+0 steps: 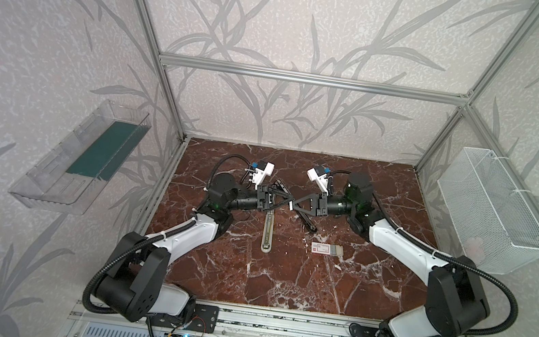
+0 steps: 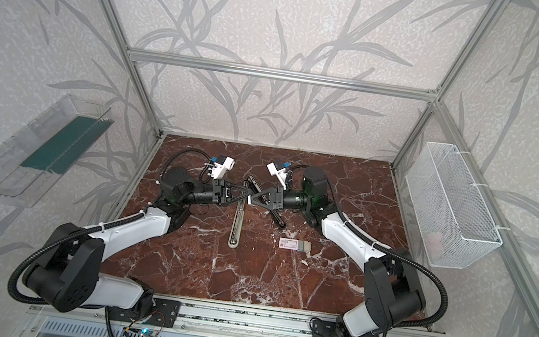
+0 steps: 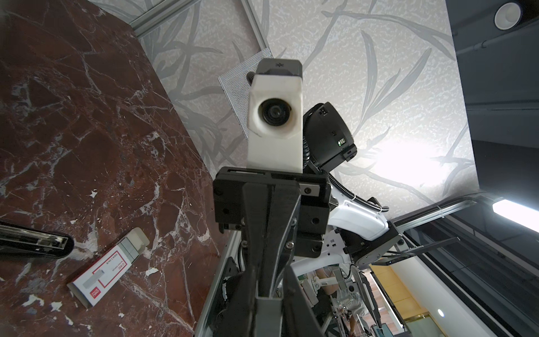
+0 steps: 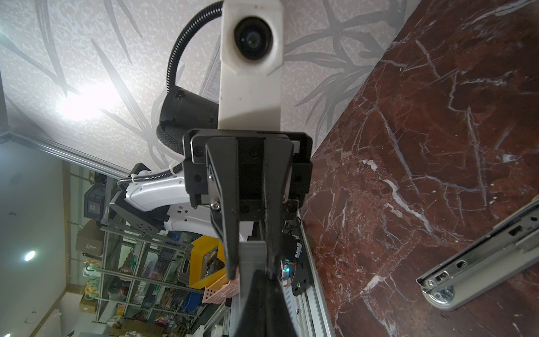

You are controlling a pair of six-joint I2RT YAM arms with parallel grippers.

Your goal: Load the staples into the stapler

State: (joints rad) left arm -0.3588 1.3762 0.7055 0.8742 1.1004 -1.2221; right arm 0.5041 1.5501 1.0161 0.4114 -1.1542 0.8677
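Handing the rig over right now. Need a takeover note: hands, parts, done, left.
Right hand: shut on the silvery-grey metal staple strip, mid-air.
Left hand: fingers flank that strip; grip unclear.
Slim black stapler: on the table beneath them, rail showing.
White red-printed cardboard box: tray slid out.
Done: strip picked. Left: seat strip in rail, close stapler.

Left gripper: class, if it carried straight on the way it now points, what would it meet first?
The right gripper, facing the left gripper tip to tip; only the staples, which both seem to pinch, lie between.
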